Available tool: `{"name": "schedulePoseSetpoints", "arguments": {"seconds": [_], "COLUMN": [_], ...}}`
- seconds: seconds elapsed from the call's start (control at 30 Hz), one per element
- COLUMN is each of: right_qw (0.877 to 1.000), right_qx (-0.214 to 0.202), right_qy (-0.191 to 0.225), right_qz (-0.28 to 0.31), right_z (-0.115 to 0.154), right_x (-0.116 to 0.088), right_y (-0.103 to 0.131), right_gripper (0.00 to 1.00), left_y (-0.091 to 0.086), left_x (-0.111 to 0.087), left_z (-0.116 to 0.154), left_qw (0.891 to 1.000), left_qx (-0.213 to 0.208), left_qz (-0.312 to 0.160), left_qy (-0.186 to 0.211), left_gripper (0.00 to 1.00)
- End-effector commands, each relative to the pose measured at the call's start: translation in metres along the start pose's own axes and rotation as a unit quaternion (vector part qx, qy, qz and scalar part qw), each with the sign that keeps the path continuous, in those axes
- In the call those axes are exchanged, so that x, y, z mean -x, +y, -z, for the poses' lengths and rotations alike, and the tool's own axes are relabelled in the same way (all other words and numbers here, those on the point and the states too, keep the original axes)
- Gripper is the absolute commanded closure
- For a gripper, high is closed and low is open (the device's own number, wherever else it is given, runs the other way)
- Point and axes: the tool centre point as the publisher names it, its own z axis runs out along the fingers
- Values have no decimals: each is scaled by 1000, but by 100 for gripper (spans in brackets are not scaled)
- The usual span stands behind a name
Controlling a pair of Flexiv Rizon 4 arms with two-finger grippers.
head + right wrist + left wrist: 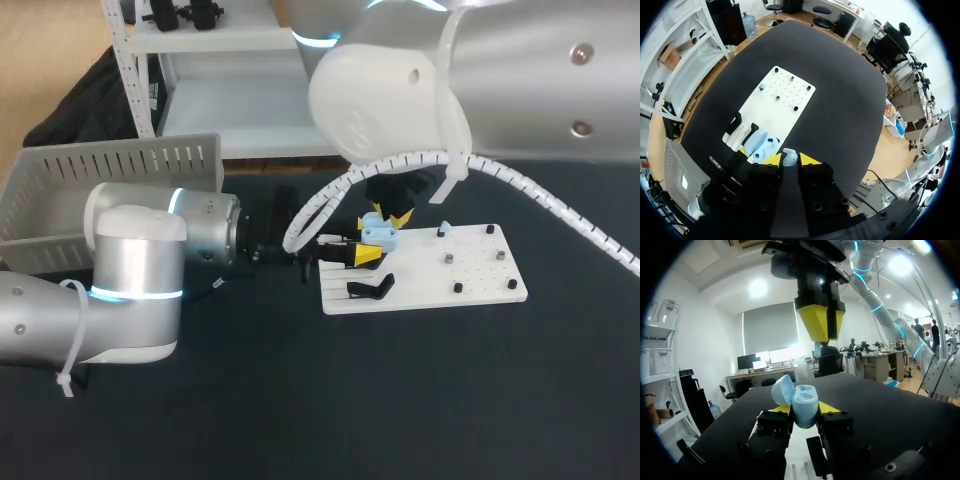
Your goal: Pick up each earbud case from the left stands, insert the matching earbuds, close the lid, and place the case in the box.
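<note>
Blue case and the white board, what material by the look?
Earbud case: likely moulded plastic, smooth pale-blue satin shell with soft highlights. Board: probably plastic or painted sheet, flat matt white with rows of holes; can't tell which.

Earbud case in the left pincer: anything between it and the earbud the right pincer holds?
Nothing visible. The earbud case sits open in the left pincer; the right pincer holds the earbud above it, with only clear air between.

Robotics lab, left arm and right arm over dark table, white pegged fixture board
</note>
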Motion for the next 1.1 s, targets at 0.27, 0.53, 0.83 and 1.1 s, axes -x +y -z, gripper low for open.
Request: {"name": "schedulePoseSetpoints", "arguments": {"seconds": [0.27, 0.53, 0.83, 1.1], "right_qw": [999, 998, 999, 999], "right_qx": [-37, -39, -32, -28], "right_qy": [12, 13, 2, 0], "right_qz": [-31, -37, -26, -22], "right_z": [-1, -4, -7, -11], "right_x": [-2, -5, -12, -12], "right_y": [12, 17, 21, 24], "right_gripper": [100, 100, 100, 100], "left_y": [-2, -2, -2, -2], "left_x": [0, 0, 0, 0], "left_z": [-1, -1, -1, -1], "left_qw": [1000, 1000, 1000, 1000], "left_qx": [3, 3, 3, 3], "left_qz": [-1, -1, -1, -1], "left_qy": [0, 0, 0, 0], "left_gripper": [100, 100, 100, 100]}}
